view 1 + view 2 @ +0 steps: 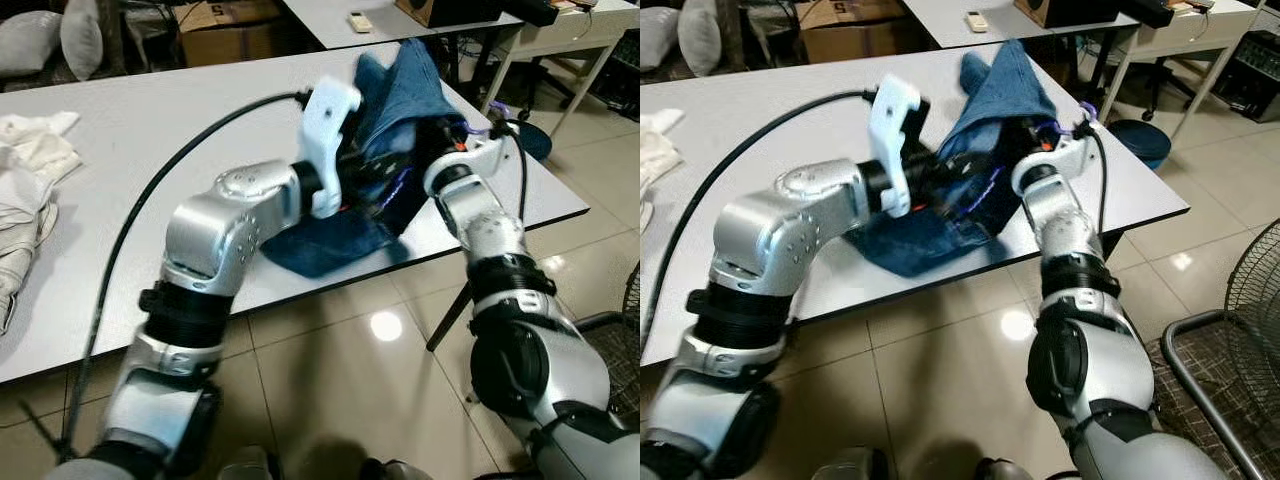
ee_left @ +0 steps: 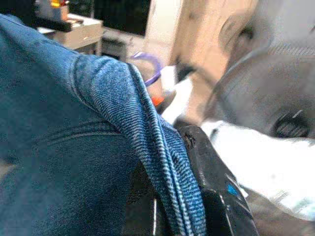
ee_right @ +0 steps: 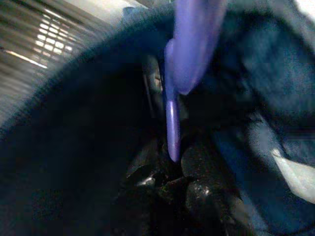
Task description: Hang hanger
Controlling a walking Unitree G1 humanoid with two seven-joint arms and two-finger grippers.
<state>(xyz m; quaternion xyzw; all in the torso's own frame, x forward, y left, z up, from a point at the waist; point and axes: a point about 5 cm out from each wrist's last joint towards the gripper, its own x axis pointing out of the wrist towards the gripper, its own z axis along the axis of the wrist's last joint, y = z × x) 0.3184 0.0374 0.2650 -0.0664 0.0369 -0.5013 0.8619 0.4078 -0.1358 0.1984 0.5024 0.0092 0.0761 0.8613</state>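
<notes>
Denim jeans [image 1: 400,110] bunched at table [image 1: 150,130] edge, twelve o'clock of both grippers. Left gripper [image 2: 182,196] clamped on hem; right gripper [image 3: 170,172] pinching purple hanger [image 3: 172,123] inside cloth, hanger upright.

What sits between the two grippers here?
Bunched jeans with a purple hanger inside; the eye views show both arms reaching into the denim from either side, over the table.

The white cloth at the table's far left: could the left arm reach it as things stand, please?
Probably not right away: the left tool is buried in the blue jeans beside the purple hanger, well away from the white cloth. Bare table lies between.
</notes>
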